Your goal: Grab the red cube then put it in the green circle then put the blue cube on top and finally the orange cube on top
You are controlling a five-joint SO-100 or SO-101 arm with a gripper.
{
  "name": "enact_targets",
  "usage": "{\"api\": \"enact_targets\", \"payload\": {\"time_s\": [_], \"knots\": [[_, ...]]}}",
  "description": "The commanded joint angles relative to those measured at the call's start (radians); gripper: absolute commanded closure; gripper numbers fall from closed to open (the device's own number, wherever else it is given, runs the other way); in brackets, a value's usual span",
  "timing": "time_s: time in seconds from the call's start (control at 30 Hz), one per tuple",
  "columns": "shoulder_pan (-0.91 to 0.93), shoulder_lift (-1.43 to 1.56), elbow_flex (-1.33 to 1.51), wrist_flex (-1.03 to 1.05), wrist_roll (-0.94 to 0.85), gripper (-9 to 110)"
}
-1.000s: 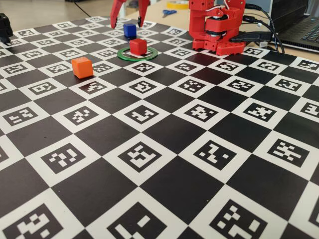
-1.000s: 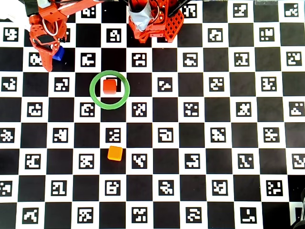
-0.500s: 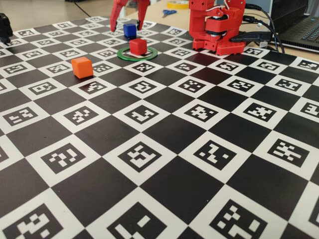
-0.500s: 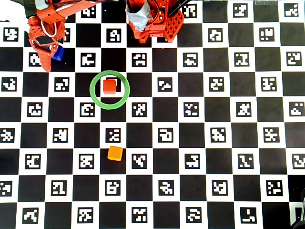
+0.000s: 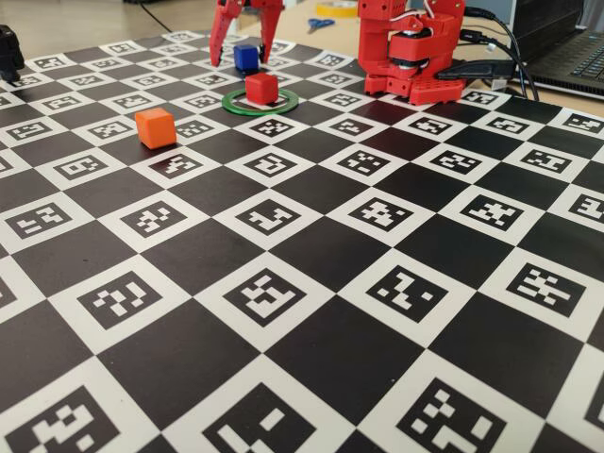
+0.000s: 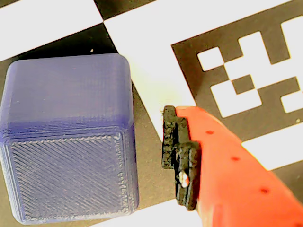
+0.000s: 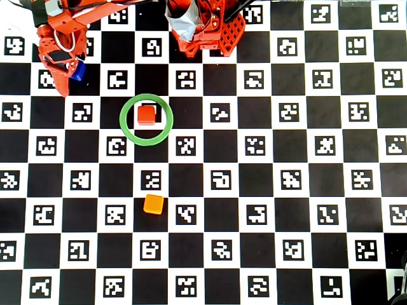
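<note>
Red cube (image 7: 147, 115) sits inside green circle (image 7: 146, 120) on checkered counter (image 5: 311, 283). Orange cube (image 7: 153, 204) alone, well apart, open squares all round. Blue cube (image 5: 246, 58) near far counter edge, between spread jaws, not pinched. Gripper (image 5: 245, 49) straddles it. Robot base (image 5: 411, 52) stands beside.

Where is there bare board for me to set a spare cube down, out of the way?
The board right of the green circle and below the orange cube is bare in the overhead view. It is crowded at top left: the tool straddles the blue cube near the arm's base, and the red cube sits inside the circle.
</note>
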Motion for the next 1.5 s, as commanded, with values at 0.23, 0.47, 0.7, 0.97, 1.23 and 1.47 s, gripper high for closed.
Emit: {"api": "enact_targets", "payload": {"time_s": [0.23,0.47,0.7,0.97,1.23,1.47], "knots": [[-0.003,0.038,-0.043,-0.002,0.014,68],[-0.012,0.049,-0.035,-0.011,0.029,81],[-0.017,0.074,-0.009,-0.023,0.034,88],[-0.021,0.118,0.044,-0.055,0.035,90],[-0.034,0.206,0.06,-0.006,0.052,91],[-0.06,0.284,-0.008,0.098,0.094,91]]}}
